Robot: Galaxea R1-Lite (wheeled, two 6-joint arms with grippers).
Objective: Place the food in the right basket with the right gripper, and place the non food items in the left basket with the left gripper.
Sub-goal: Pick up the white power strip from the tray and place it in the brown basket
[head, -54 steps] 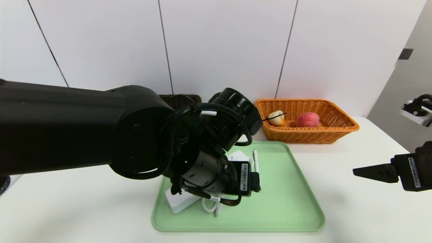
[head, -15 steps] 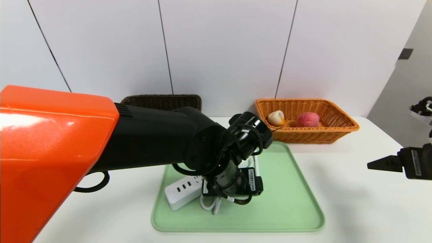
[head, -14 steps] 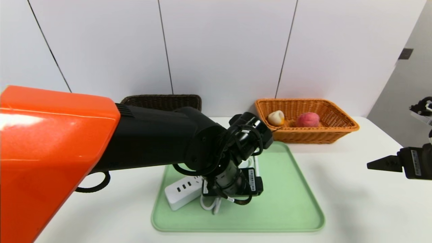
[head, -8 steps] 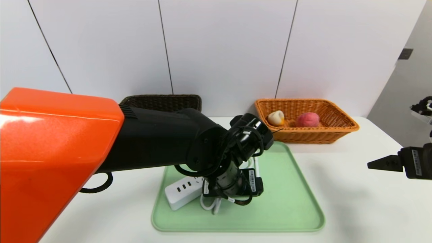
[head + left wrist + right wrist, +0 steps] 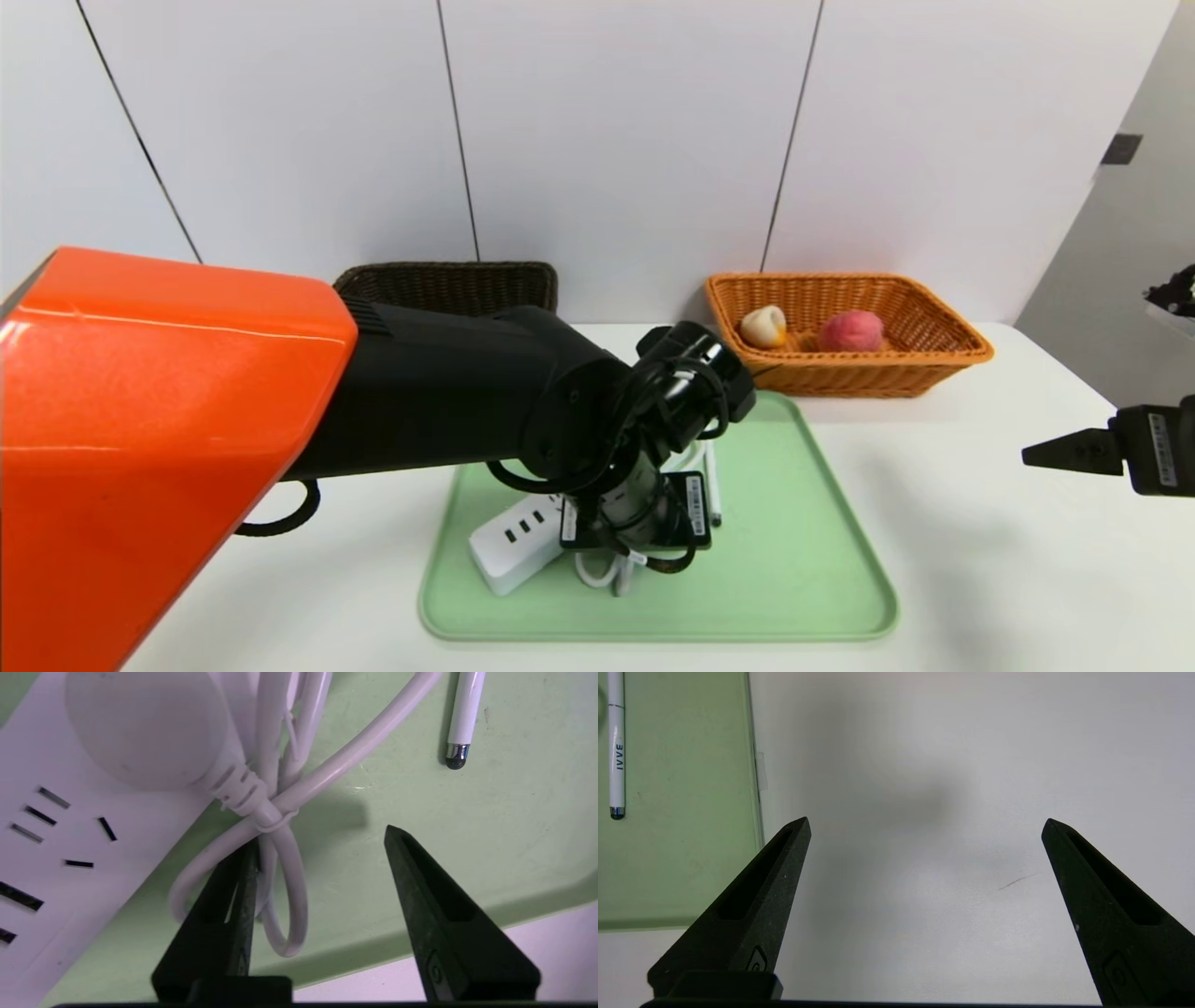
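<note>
We are looking at the power strip [image 5: 519, 541], which is lying aslant on the green tray [image 5: 784, 597], its body toward seven o'clock of the tray's middle. Its white cord [image 5: 289, 896] is looping beside it in a tied bundle, with the round plug [image 5: 149, 728] resting over the strip's body. We are judging the strip stiff, smooth and rather heavy, while the cord is bending easily and likely slipping or swinging. The firm body would be giving us the surer hold, gripped across its narrow width; a pinch on loops alone might be leaving the weight dangling.

Our left gripper [image 5: 322, 835] is working low over the tray, its fingers standing apart, one reaching in under the cord loops, the other over bare tray; we are not seeing anything clamped. A white pen [image 5: 712, 481] with a black tip is lying just beyond, toward one o'clock of the gripper.

Farther out, the dark brown basket [image 5: 448, 273] is waiting at eleven o'clock beyond the tray. At one o'clock the orange-tan basket [image 5: 850, 378] is already holding the cream bun [image 5: 764, 327] and the peach [image 5: 851, 331]. Our right gripper [image 5: 927, 823] is idling at three o'clock over the white surface [image 5: 924, 914], its fingers wide apart and holding nothing.
</note>
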